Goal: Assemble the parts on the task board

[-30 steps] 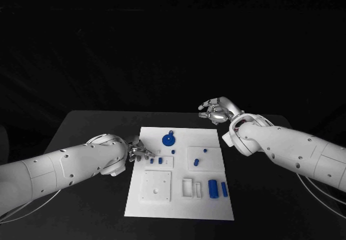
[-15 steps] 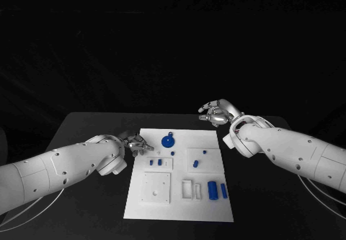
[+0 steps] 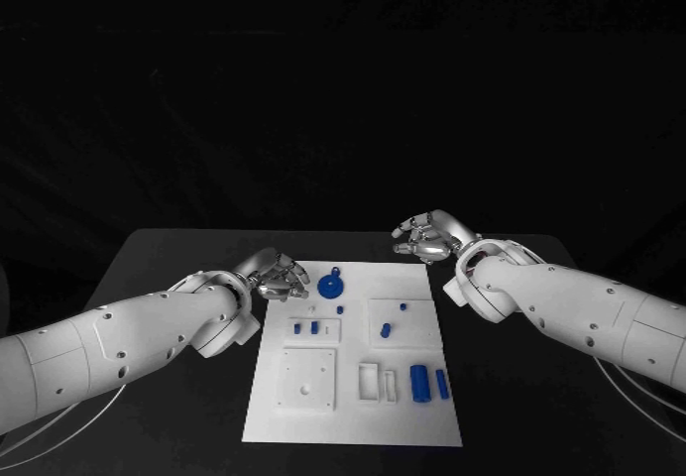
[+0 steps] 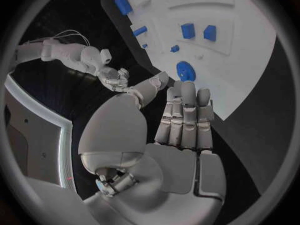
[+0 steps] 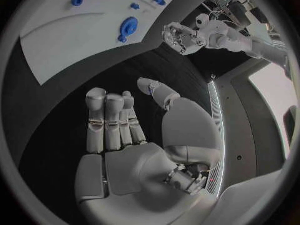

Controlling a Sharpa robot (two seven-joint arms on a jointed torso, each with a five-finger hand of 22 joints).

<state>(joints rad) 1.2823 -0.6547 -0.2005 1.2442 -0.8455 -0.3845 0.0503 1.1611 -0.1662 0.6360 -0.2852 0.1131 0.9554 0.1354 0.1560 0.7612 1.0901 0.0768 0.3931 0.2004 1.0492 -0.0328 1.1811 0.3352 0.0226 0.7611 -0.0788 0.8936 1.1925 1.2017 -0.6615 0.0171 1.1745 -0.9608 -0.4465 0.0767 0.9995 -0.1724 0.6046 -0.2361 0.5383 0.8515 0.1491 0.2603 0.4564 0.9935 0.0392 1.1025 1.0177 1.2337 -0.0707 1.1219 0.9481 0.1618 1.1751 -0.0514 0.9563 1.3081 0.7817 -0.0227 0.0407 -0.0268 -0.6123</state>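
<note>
The task board (image 3: 355, 352) lies mid-table, a round blue part (image 3: 330, 288) near its far edge. The left hand (image 3: 275, 275), empty with fingers loosely curled, hovers just beside that part; the right hand (image 3: 433, 236), likewise empty, is held beyond the board's far corner. The round part should be approached from above and pinched squarely.

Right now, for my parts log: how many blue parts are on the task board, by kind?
Round blue disc: 1
Long blue blocks: 2
Small blue pieces: 5
Total: 8

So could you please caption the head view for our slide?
Both robot hands, left and right, hover empty beside the task board.
</note>
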